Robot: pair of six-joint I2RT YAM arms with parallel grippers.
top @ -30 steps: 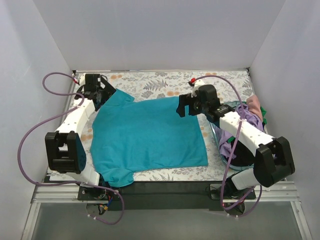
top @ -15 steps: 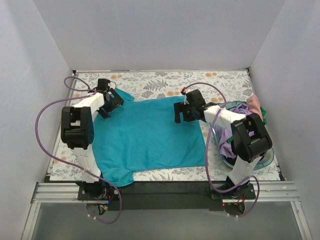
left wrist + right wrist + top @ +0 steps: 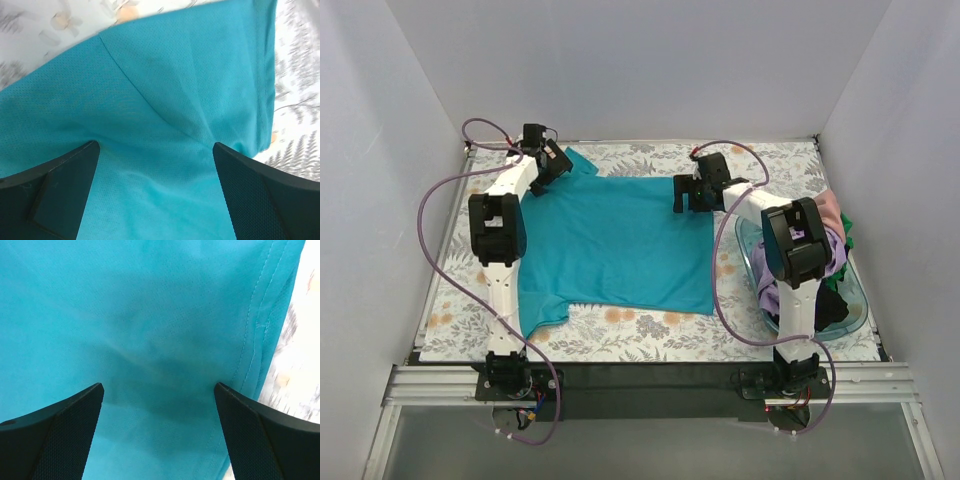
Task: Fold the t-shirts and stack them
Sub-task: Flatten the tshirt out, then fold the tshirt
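Observation:
A teal t-shirt lies spread flat on the floral table, with one sleeve at the near left and the other at the far left. My left gripper sits over that far sleeve and shoulder. In the left wrist view this gripper is open, with teal cloth filling the gap between its fingers. My right gripper rests at the shirt's far right corner. It is open too, and the stitched hem runs just right of its gap.
A clear blue basket stands at the right edge, heaped with purple, pink and dark clothes. White walls close in the table on three sides. Purple cables loop off both arms.
Both arms have stretched toward the far wall. The teal shirt has slid away from the near edge with them and lies flatter.

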